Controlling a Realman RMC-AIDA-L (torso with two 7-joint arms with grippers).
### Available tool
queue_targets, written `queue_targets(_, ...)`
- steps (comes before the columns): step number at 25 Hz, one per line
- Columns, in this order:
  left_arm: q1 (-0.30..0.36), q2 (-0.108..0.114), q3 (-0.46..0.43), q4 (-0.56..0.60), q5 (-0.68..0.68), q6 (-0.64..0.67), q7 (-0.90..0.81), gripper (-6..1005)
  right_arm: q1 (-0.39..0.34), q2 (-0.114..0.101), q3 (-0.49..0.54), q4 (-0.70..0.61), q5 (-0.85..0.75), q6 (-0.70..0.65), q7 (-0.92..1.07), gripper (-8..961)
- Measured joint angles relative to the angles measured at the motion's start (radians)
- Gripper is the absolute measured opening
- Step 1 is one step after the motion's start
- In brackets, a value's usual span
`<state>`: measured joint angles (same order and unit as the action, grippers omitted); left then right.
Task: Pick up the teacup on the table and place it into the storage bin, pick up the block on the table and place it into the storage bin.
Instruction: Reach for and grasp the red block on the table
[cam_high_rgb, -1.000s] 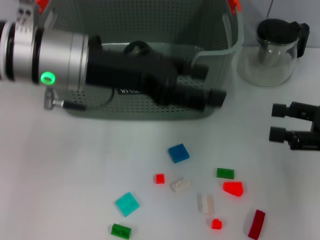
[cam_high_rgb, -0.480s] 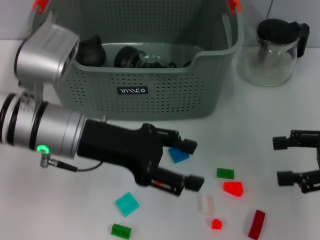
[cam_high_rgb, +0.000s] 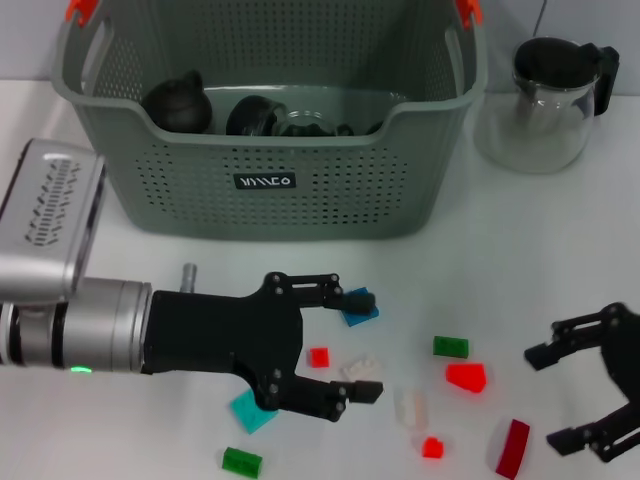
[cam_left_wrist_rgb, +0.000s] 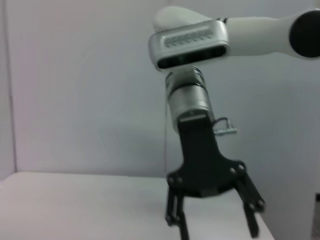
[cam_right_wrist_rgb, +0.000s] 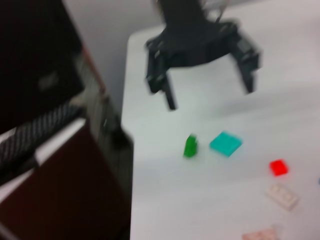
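You get bright, even light from above in the head view; the white surface (cam_high_rgb: 150, 260) looks nearly washed out, with only faint soft shadows under the storage bin (cam_high_rgb: 270, 180). Red blocks (cam_high_rgb: 466, 377) glow oversaturated. Your left wrist view is dimmer, slightly soft, with a purplish haze. Your right wrist view is heavily blurred throughout; the left hand (cam_right_wrist_rgb: 205, 92) smears there, and dark shapes at one side lack detail.
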<state>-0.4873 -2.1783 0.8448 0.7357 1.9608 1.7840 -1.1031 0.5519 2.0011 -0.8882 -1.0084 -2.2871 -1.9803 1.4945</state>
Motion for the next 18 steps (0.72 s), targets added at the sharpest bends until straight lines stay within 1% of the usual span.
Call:
queue_targets(3,0.002,0.000,-0.030,-0.039,0.001,-0.006,0.014,832,0.042,0.040,-0.049,-0.048,-0.084,0.000,0.007,912)
queue_targets(5,0.008,0.000,-0.044,-0.047,0.000,-0.011,0.015,832,0.072,0.071,-0.091,-0.080,-0.149,0.001,0.008,912)
queue_targets(7,0.013,-0.001,-0.060,-0.062,-0.001,-0.020,0.015,831,0.094,0.089,-0.138,-0.099,-0.192,0.003,0.008,912)
queue_targets(9,0.014,0.000,-0.085,-0.086,-0.002,-0.030,0.019,831,0.113,0.096,-0.205,-0.103,-0.218,0.009,0.009,911)
queue_targets(14,0.022,0.001,-0.140,-0.139,-0.002,-0.040,0.055,829,0.140,0.098,-0.324,-0.103,-0.273,0.052,0.024,909)
queue_targets(18,0.026,0.000,-0.156,-0.157,-0.003,-0.051,0.066,828,0.143,0.100,-0.420,-0.109,-0.286,0.094,0.037,908)
